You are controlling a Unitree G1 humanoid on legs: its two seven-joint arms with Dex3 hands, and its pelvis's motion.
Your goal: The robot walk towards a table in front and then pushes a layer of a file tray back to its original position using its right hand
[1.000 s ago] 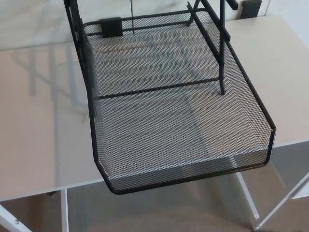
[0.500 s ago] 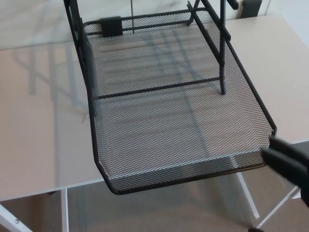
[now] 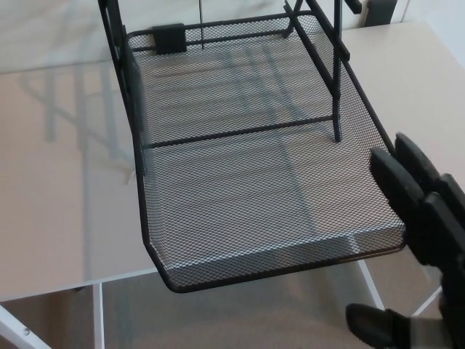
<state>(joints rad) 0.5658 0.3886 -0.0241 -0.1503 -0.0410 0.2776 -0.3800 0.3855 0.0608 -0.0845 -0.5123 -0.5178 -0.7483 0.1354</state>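
Note:
A black wire-mesh file tray layer is pulled out toward me, its front rim overhanging the table's near edge. The tray's black frame posts rise at the back. My right hand fills the lower right, fingers spread apart, raised beside the layer's front right corner; the thumb shows low at the bottom. It holds nothing. Whether the fingers touch the rim I cannot tell. My left hand is out of sight.
The beige table extends left and right of the tray. White table legs and grey floor show below the near edge. A dark block sits at the table's far right corner.
My right hand has risen from the lower right edge and moved up along the layer's front right corner, now covering that corner. The tray layer has not visibly shifted.

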